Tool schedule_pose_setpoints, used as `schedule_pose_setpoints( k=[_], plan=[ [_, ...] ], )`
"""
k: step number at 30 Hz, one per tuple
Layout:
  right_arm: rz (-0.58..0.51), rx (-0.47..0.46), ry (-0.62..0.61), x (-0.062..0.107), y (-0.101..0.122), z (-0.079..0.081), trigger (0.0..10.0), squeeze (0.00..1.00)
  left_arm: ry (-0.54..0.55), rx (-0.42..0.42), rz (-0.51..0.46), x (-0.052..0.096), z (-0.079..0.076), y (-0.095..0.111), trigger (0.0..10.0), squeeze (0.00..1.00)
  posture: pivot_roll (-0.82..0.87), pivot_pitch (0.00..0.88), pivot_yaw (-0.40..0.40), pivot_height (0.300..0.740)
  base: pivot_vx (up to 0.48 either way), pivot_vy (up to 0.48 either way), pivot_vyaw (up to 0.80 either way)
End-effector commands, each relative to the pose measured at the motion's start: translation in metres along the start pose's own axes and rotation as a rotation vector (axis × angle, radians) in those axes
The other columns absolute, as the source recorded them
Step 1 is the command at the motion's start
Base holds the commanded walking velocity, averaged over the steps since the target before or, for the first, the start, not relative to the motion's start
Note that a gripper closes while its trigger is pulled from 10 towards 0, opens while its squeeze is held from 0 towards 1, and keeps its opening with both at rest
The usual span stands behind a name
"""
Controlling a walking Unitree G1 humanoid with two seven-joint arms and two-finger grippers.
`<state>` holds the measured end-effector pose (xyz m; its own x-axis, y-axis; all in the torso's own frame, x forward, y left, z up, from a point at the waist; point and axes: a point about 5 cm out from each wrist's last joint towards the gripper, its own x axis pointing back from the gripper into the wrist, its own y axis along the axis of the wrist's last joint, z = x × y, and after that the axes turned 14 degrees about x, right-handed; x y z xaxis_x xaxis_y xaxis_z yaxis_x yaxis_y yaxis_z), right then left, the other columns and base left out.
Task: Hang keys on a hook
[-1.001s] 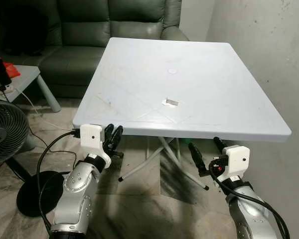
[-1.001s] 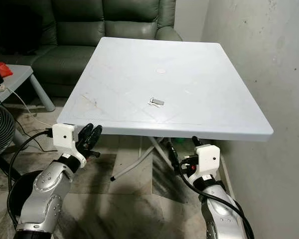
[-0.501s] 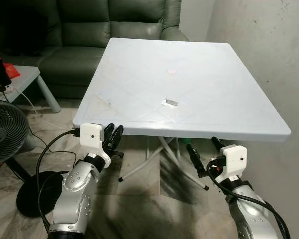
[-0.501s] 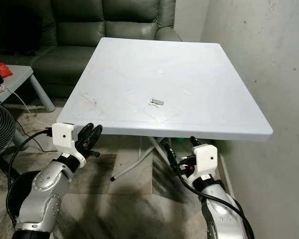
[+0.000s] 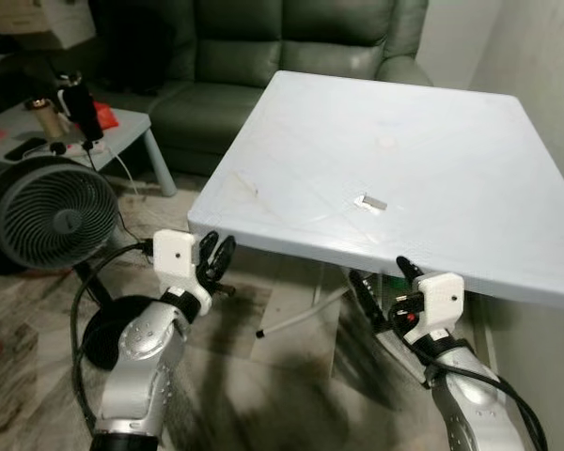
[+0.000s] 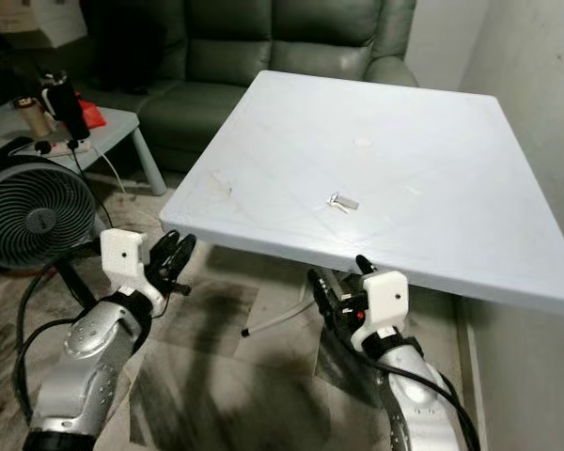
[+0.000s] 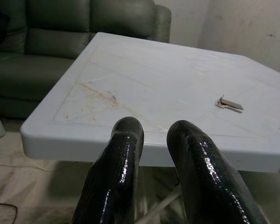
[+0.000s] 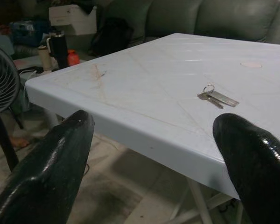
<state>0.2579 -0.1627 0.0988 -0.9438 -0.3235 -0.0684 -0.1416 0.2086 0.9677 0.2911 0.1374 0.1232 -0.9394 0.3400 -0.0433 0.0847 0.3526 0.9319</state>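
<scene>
A small bunch of silver keys (image 5: 369, 201) on a ring lies flat on the white plastic table (image 5: 451, 141), near its front edge. They are also seen as the keys (image 8: 216, 98) from the right wrist and the keys (image 7: 230, 104) from the left wrist. My left gripper (image 5: 216, 256) hangs below the table's front left corner, its black fingers (image 7: 126, 154) close together around nothing. My right gripper (image 5: 381, 275) is held low just under the front edge, below the keys, wide open and empty.
A black floor fan (image 5: 52, 211) with a round base stands on the left. Behind it is a low side table (image 5: 122, 117) with bottles and a red item. A dark green sofa (image 5: 291, 47) lines the back. A bare wall (image 5: 545, 56) borders the table's right side.
The whole picture has swung: the table now sits further right and the fan shows in full, so the camera has moved. Both grippers keep the same pose, and the keys lie where they were.
</scene>
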Motion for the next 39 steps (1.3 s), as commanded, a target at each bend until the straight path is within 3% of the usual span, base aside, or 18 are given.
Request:
schedule_pose_setpoints(
  k=[1,39],
  plan=[
    [-0.014,0.000,0.005,-0.0014,0.0021,-0.0003,10.0,0.00,-0.006,-0.004,-0.004,-0.0006,0.0000,0.0030,10.0,0.00,-0.04,0.000,0.007,0.740,0.000,0.000,0.00],
    [-0.016,0.025,0.016,-0.0026,0.0008,-0.0002,10.0,0.00,-0.033,-0.006,-0.011,-0.0049,-0.0037,0.0056,10.0,0.00,-0.05,0.000,0.009,0.740,0.347,0.000,0.00]
  ],
)
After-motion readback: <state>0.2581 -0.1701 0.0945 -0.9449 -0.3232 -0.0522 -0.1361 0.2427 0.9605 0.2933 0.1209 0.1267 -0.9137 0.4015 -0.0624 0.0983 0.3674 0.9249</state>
